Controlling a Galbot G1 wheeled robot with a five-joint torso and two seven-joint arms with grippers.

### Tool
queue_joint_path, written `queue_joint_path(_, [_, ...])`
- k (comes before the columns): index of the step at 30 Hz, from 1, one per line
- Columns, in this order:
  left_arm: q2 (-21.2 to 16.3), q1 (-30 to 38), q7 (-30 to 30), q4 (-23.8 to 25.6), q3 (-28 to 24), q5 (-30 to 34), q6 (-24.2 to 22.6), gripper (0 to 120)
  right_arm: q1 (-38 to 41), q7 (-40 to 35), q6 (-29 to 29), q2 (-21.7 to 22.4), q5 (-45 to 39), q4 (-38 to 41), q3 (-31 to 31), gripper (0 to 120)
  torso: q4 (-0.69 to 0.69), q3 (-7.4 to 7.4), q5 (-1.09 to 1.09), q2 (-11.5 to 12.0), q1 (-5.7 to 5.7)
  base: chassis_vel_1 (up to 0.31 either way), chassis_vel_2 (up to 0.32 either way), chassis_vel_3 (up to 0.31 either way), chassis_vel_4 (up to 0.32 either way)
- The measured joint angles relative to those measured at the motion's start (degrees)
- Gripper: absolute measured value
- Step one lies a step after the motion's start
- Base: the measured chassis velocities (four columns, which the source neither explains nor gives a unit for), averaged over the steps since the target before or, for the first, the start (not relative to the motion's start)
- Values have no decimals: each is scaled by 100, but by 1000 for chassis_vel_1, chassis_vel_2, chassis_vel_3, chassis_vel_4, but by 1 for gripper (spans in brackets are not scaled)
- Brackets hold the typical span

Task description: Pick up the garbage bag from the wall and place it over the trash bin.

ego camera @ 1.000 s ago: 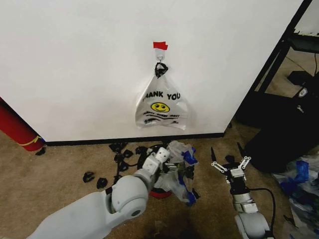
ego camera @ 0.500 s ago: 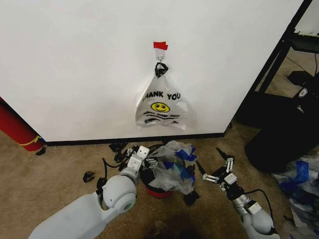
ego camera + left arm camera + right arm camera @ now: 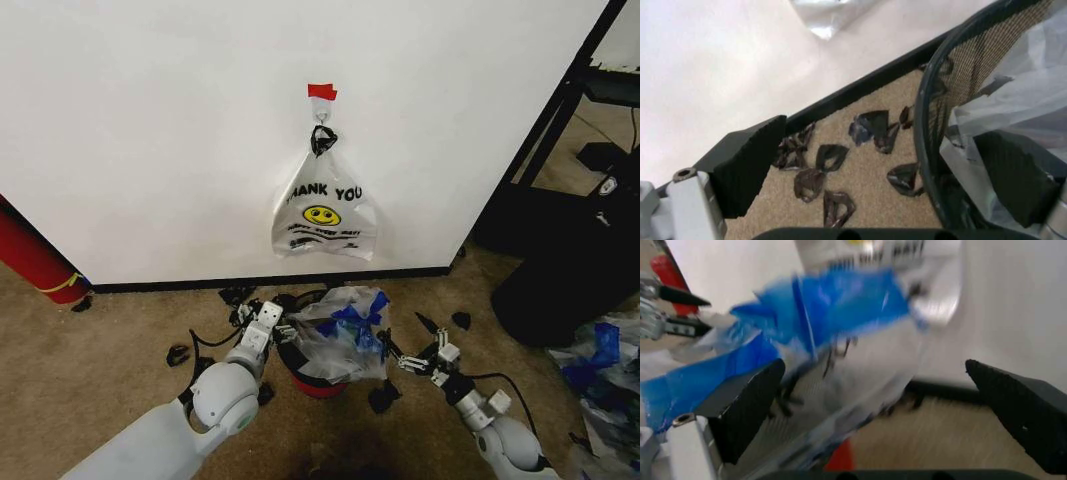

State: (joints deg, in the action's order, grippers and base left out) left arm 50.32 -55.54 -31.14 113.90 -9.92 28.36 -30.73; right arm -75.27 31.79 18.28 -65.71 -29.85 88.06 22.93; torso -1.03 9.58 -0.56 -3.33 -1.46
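Carpet floor: crinkly clear garbage bag [image 3: 340, 335] over mesh trash bin [image 3: 318, 381]; left claw [image 3: 266, 327], right claw [image 3: 413, 352] wide.

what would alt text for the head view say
A see-through bag with blue handles is draped over a small black bin on the carpet, with the left gripper at its rim and the right gripper, open, beside it. On the white wall behind hangs a "THANK YOU" smiley bag.

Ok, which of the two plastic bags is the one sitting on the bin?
The see-through bag with blue handles, draped over the black bin on the floor between both tools. The other bag, whiter with THANK YOU and a smiley, hangs on the wall.
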Motion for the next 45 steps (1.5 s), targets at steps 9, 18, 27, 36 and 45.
queue_joint_path(9, [-68, 133, 160, 174, -275, -60, 118, 100, 147, -112, -984, 106, -206, 204, 77, 100, -3, 0, 0, 0, 0, 0, 0, 0, 0])
queue_joint_path(18, [-553, -701, 1151, 1112, 239, -376, 725, 100, 107, 1925, -508, 180, -223, -20, 746, 100, -1, 0, 0, 0, 0, 0, 0, 0, 0])
queue_joint_path(27, [-622, -1140, 2785, 1300, 437, -501, 1417, 100, 85, 3096, -127, 174, -151, -24, 1149, 100, -1, 0, 0, 0, 1, 0, 0, 0, 0])
queue_joint_path(36, [-345, -395, 1991, 932, 66, 762, 288, 100, 98, 2761, 271, 57, 83, -9, 1126, 100, -1, 0, -1, 0, 0, 0, 0, 0, 0])
queue_joint_path(45, [-407, 436, 1991, 728, -524, 1436, -93, 100, 112, 2922, 337, -39, 202, -63, 1165, 100, -1, 0, 0, 0, 0, 0, 0, 0, 0])
